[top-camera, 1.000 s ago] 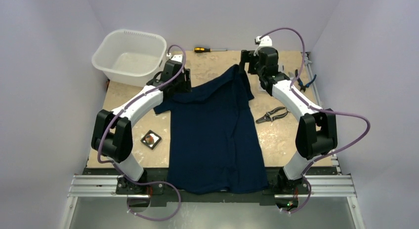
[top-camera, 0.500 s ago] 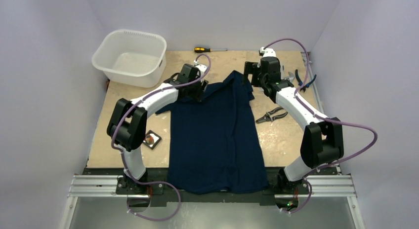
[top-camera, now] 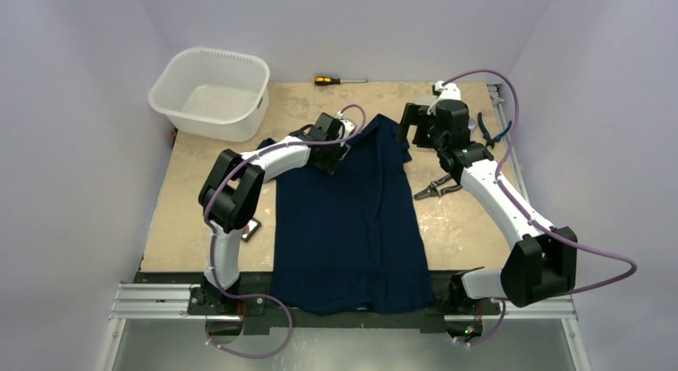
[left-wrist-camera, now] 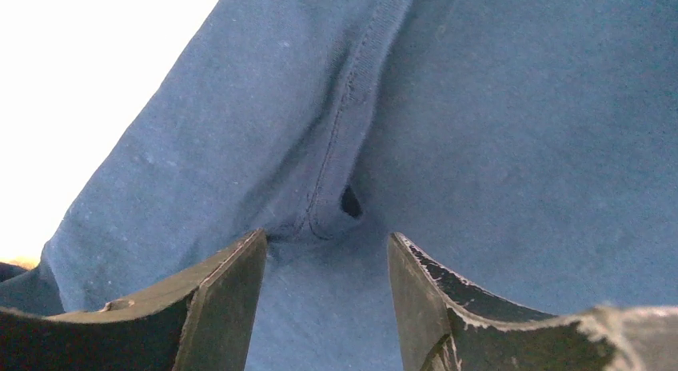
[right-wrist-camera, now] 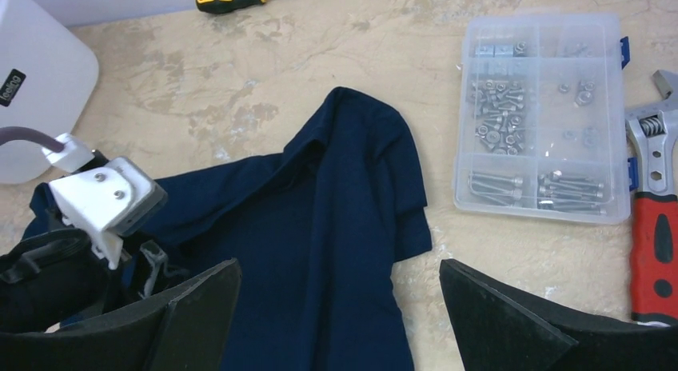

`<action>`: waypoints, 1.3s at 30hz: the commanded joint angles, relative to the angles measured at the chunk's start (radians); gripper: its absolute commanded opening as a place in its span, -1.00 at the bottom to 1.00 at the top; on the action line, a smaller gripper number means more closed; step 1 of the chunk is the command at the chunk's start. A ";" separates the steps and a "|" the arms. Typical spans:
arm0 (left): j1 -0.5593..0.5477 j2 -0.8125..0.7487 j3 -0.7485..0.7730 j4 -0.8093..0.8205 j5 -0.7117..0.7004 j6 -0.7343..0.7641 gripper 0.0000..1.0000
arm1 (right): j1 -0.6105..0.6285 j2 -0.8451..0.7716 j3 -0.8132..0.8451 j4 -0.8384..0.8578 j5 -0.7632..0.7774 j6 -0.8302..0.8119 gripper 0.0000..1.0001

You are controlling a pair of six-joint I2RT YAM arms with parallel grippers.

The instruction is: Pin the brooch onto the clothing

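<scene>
The navy T-shirt (top-camera: 348, 219) lies flat down the middle of the table, with its top bunched and folded. My left gripper (top-camera: 334, 157) is open, low over the shirt's upper left. In the left wrist view the gripper (left-wrist-camera: 326, 243) has a stitched seam (left-wrist-camera: 336, 147) and blue fabric between its fingers. My right gripper (top-camera: 409, 125) is open and empty, above the shirt's upper right edge. In the right wrist view the gripper (right-wrist-camera: 340, 267) looks down on the shirt (right-wrist-camera: 336, 227). The brooch is out of view.
A corner of the black tray (top-camera: 252, 229) shows behind the left arm's elbow. A white tub (top-camera: 209, 91) stands at the back left and a screwdriver (top-camera: 340, 81) at the back. Pliers (top-camera: 440, 185), a clear screw box (right-wrist-camera: 544, 115) and a red-handled wrench (right-wrist-camera: 654, 227) lie right of the shirt.
My left arm has swung right, from the shirt's left sleeve onto its upper middle, and now covers the tray. My right gripper has drawn back a little to the right.
</scene>
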 commanded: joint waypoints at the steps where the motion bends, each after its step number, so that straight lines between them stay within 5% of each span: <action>1: -0.009 0.019 0.058 0.034 -0.075 0.030 0.10 | -0.001 -0.055 -0.008 -0.016 -0.016 0.010 0.96; 7: -0.012 0.059 0.084 0.045 -0.130 0.026 -0.17 | -0.001 -0.087 -0.008 -0.032 0.002 -0.016 0.97; 14: -0.012 0.062 0.110 0.049 -0.147 0.019 -1.00 | -0.001 -0.097 -0.010 -0.033 -0.003 -0.022 0.97; 39: 0.084 0.393 0.591 -0.067 -0.403 0.013 -1.00 | -0.001 -0.090 -0.035 -0.021 -0.062 0.007 0.95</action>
